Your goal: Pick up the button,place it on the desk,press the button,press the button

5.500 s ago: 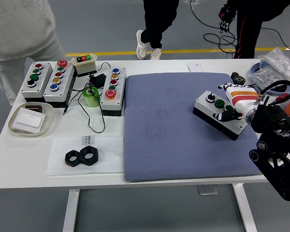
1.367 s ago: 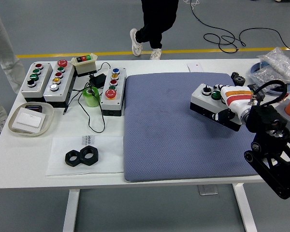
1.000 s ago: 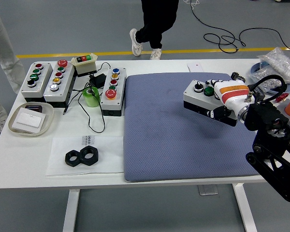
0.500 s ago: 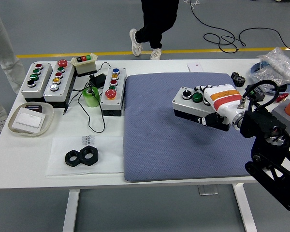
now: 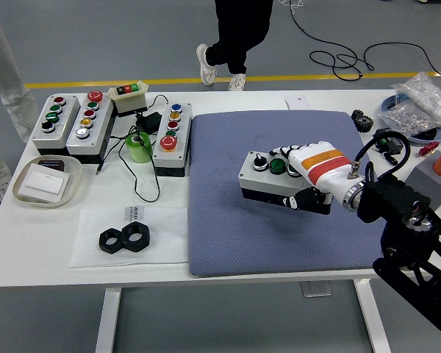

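Right hand [image 5: 314, 173] wraps right end of grey button box [image 5: 274, 179], centre-right of frame, above blue mat [image 5: 228, 220] on worktop [image 5: 29, 235]. Box looks rigid, boxy, likely moderate weight; smooth sides may slip, so grip across narrow body, clear of buttons.

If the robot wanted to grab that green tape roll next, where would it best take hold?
Judging by shape, around the outer wall of the green tape roll, fingers coming from above. It stands upright with its hole facing up, and black cables and button boxes crowd its sides.
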Robot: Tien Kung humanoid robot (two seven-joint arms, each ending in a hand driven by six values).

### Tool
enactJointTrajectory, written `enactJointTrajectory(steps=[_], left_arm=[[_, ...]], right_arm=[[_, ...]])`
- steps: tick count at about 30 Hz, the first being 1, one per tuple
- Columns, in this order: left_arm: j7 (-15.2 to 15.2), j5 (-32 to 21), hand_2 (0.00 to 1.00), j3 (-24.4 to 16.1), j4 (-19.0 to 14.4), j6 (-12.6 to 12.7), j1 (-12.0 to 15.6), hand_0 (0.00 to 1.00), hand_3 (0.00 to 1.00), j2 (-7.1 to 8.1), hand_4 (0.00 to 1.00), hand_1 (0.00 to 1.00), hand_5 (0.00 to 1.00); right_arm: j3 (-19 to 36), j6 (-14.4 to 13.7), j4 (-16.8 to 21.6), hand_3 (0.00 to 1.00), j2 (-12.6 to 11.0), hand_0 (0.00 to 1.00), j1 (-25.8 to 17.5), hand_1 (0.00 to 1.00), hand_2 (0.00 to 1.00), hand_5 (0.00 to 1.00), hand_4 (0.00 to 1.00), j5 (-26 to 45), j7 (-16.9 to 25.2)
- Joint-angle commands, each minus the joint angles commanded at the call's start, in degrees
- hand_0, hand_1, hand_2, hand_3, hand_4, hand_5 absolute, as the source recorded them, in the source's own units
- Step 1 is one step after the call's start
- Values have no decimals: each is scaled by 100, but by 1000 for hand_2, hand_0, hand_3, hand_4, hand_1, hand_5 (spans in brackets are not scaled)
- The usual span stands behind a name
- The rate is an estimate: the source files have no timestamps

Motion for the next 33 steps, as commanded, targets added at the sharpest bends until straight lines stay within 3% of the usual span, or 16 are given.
enactJointTrajectory(steps=[5, 15, 20, 33], left_arm=[[-3, -21, 982, 18, 0, 1, -12, 742, 948, -1, 607, 914, 998], [-8, -55, 982, 48, 0, 6, -32, 742, 948, 1, 606, 914, 998], [-10, -62, 982, 63, 0, 7, -75, 742, 948, -10, 607, 915, 998], [-21, -102, 982, 111, 0, 11, -136, 742, 948, -37, 607, 915, 998]], right_arm=[[-92, 96, -3, 465, -115, 226, 25, 247, 297, 2, 554, 199, 331], [-260, 45, 9, 465, -359, 229, 124, 249, 296, 2, 560, 266, 556], [-514, 14, -33, 465, -583, 236, 254, 254, 296, 2, 561, 602, 946], [-1006, -48, -6, 464, -769, 241, 564, 261, 297, 2, 565, 758, 1169]])
